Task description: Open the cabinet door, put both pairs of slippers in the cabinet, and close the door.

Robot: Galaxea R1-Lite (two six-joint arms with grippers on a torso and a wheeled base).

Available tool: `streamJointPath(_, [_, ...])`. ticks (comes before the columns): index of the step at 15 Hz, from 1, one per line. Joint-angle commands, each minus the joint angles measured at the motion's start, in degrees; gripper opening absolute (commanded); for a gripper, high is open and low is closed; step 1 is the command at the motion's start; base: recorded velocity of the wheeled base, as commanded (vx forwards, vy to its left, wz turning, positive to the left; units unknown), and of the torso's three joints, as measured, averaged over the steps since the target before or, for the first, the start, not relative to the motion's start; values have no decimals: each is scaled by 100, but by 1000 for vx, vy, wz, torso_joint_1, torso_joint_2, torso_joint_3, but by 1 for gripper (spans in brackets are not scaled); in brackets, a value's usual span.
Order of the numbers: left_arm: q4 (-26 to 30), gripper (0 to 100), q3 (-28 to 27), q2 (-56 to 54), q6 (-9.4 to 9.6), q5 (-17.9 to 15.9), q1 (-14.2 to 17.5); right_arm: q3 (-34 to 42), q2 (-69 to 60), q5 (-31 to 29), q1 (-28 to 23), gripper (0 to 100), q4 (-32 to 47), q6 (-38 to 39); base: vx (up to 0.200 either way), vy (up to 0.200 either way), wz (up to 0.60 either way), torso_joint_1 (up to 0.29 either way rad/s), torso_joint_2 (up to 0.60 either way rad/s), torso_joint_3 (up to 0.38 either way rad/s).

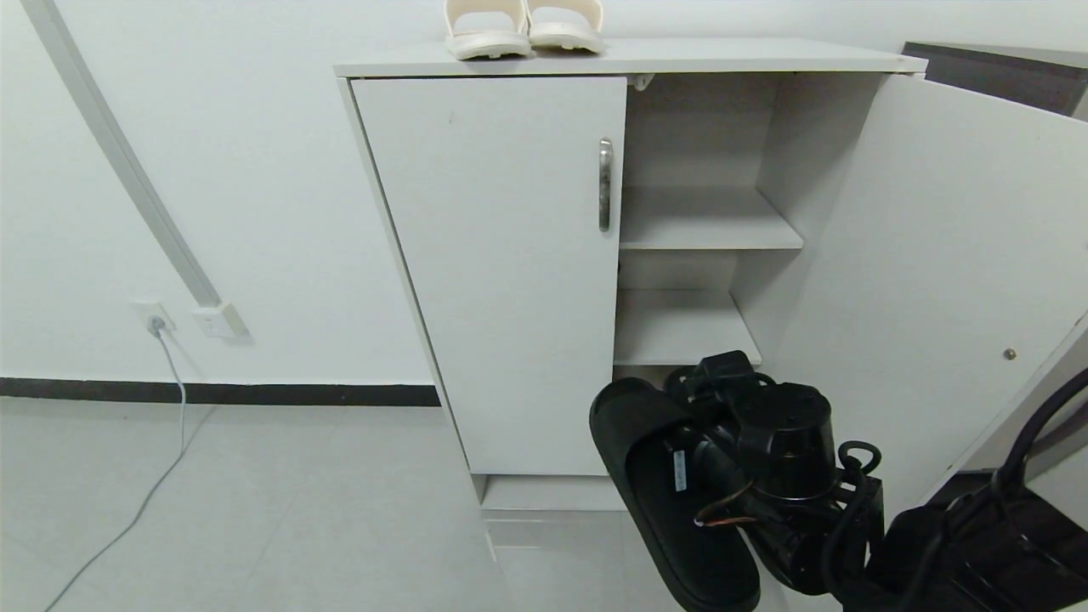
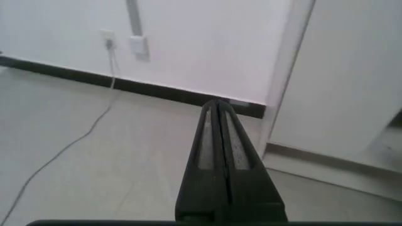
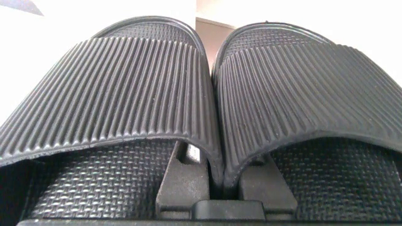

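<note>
Your right tool (image 3: pixel 217 182) clamps black slippers (image 1: pixel 671 501) at the open cabinet (image 1: pixel 493 272) | left tool (image 2: pixel 218 138) closed, empty | white slippers (image 1: pixel 523 32) on top

Plain white painted far wall (image 1: pixel 170 170), evenly lit. On the left you'll see a flat grey trunking strip (image 1: pixel 127 161) slanting down it to a square white switch box (image 1: pixel 219 320). A white wall socket (image 1: pixel 153 316) sits just beside, its thin grey cable (image 1: pixel 136 510) trailing nearer across the glossy pale grey tiled floor (image 1: pixel 297 527). Black skirting band (image 1: pixel 212 393) where wall meets floor.
</note>
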Motion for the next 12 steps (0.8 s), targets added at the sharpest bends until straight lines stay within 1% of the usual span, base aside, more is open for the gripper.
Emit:
streamJointPath(1, [9,0,0,16,20,-1031,-2,-3,14,-1,30,0,-2,1,0,0,0,0,0,0])
streamJointPath(2, [299,0,-9,16,46,-1954,-2,-3,14,-1,39,0,-2,1,0,0,0,0,0,0])
streamJointPath(3, [290,0,-18,16,108,-2139,-2,6,14,-1,48,0,-11,10,0,0,0,0,0,0])
streamJointPath(4, [247,0,0,16,231,-2086,-2,6,14,-9,39,0,-29,1,0,0,0,0,0,0])
streamJointPath(5, [247,0,0,16,266,-2051,-2,6,14,-27,39,0,-29,1,0,0,0,0,0,0])
streamJointPath(7, [247,0,0,16,90,-2015,-2,-100,23,-106,39,0,-29,1,0,0,0,0,0,0])
streamJointPath(8, [247,0,0,16,73,-2015,-2,-214,40,-343,30,0,-20,10,0,0,0,0,0,0])
streamJointPath(10, [247,0,0,16,73,-2015,-2,-565,225,-1082,-58,0,-20,28,0,0,0,0,0,0])
streamJointPath(11, [247,0,0,16,73,-2015,-2,-750,304,-1328,-84,0,-11,37,0,0,0,0,0,0])
streamJointPath(12, [247,0,0,16,82,-2015,-2,-855,383,-1425,-93,0,-20,37,0,0,0,0,0,0])
